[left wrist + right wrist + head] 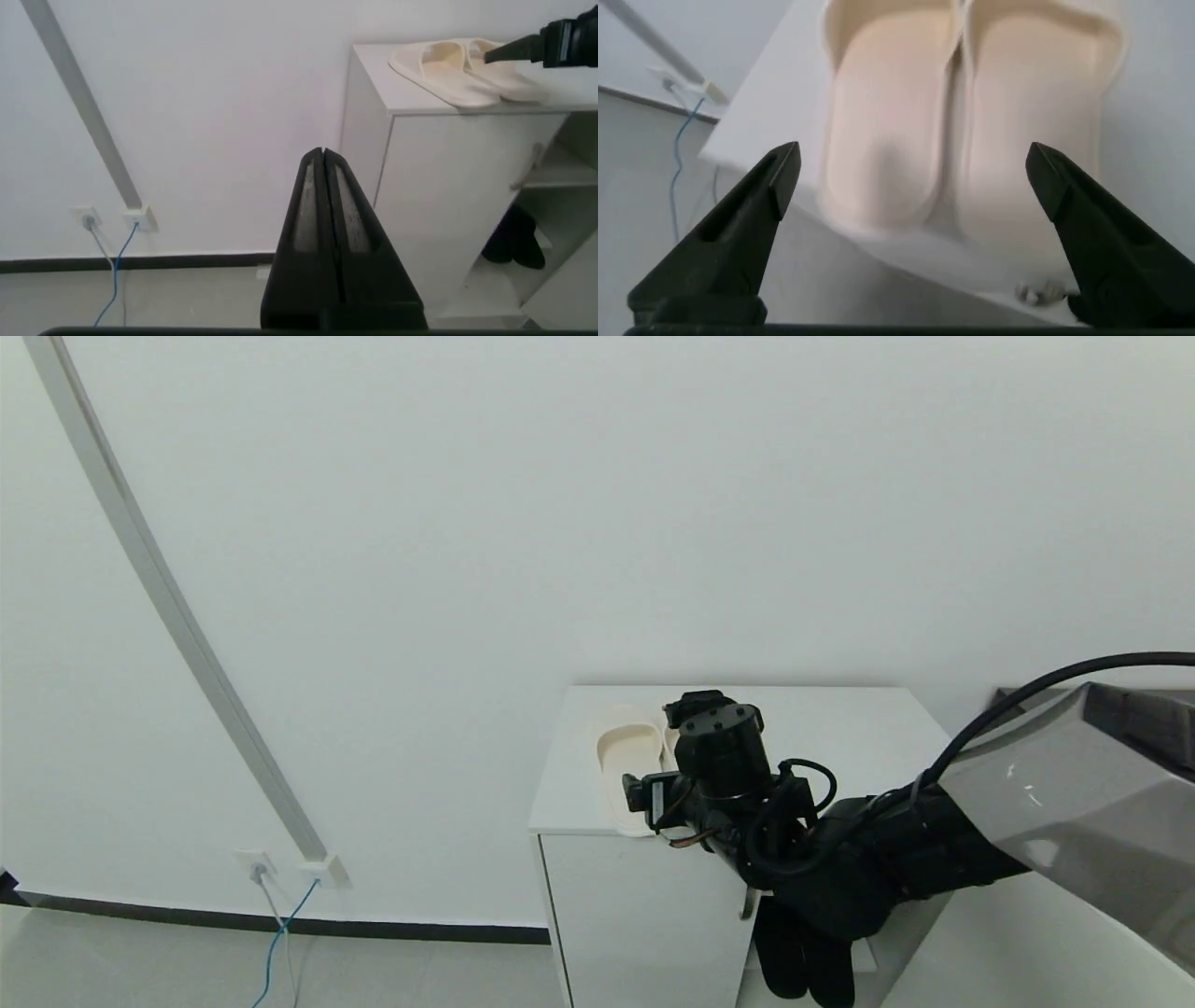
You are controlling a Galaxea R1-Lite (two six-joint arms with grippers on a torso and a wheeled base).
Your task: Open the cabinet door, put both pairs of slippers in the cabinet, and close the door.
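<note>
The cream slippers [627, 770] lie side by side on top of the white cabinet [644, 905], in the lower centre of the head view. They sit towards the left part of the top, with their near ends at its front edge, perhaps a little over it. Their long axis runs from that front edge back towards the wall, which in the head view is nearly straight up the frame.

The right gripper [912, 154] hangs just in front of and above those near ends. Its fingers are spread wide, one towards each side but closer together than the pair's outer flanks, so the opening lies across the long axis. Neither finger touches the slippers. By my reading, the coming grasp depends on that crosswise straddle: closing from here would press the two slippers together from the sides.

The left gripper [323, 163] is pressed together on nothing. It sits well apart on the left, facing the cabinet's side, so the right arm is plainly the nearer one.

The cabinet stands open on its right side, and a dark pair [514, 238] seems to rest low inside it.
</note>
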